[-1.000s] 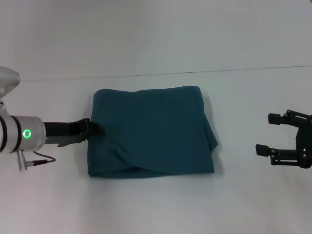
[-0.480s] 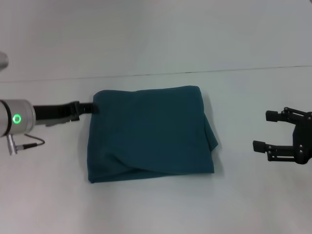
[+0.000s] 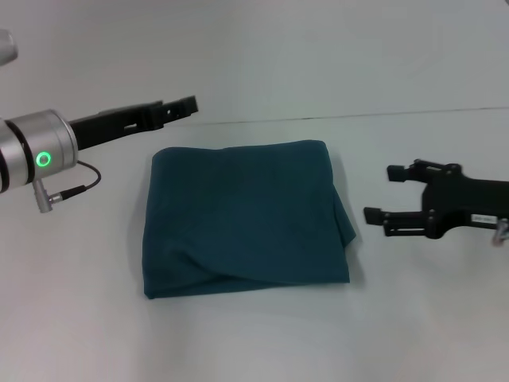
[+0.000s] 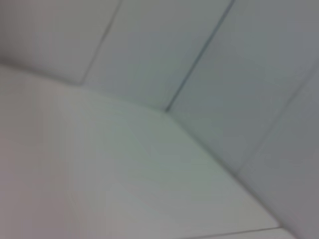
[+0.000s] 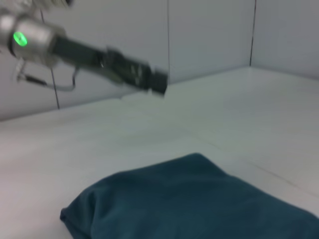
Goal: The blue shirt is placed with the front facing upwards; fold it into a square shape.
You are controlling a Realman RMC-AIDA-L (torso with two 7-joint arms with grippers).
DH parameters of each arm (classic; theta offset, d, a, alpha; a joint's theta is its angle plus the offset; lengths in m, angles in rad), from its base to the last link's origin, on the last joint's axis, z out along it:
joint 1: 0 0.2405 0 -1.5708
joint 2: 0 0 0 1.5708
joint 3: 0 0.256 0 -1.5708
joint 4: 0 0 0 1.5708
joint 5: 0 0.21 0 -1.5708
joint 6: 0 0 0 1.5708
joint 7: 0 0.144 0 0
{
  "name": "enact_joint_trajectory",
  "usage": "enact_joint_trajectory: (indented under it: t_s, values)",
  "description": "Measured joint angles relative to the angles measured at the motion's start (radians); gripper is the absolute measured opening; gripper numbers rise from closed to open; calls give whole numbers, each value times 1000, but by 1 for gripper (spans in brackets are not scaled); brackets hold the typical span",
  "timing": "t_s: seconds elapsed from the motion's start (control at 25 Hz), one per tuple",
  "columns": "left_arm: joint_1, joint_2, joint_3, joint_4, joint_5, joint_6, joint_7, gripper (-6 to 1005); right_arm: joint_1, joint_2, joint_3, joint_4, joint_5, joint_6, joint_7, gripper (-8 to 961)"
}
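Observation:
The blue shirt lies folded into a rough square in the middle of the white table, with a small flap sticking out at its right edge; no lettering shows. In the right wrist view the blue shirt fills the near foreground. My left gripper is raised above the table behind the shirt's back left corner and holds nothing; it shows in the right wrist view as the left gripper up in the air. My right gripper stands open just right of the shirt's right edge, apart from the cloth.
The white table has a seam behind the shirt and runs on beyond it to the pale wall. The left wrist view holds only table surface and wall panels.
My left gripper has let go of the shirt's left edge and lifted up and back. My right gripper has moved left toward the shirt. The shirt has stayed in place.

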Motion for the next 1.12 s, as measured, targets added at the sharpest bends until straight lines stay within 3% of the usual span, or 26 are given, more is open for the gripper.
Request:
enact_joint_trajectory:
  t_s: [0.24,0.44,0.68,1.12]
  values:
    - [31,8,-7,-3,-154,181,274,712,31,-3,-101,15,0,29,32,942]
    - [27,33,-8,0,-150,424,440,705,21,-17,-135,-47,-1,-140,34,942]
    - [23,52,-9,52,-79,683,470,706,-36,-24,-117,-179,14,-323,72,942]
    - [24,47,-9,78,-26,763,517,743,-55,-15,-115,-223,23,-378,93,942]
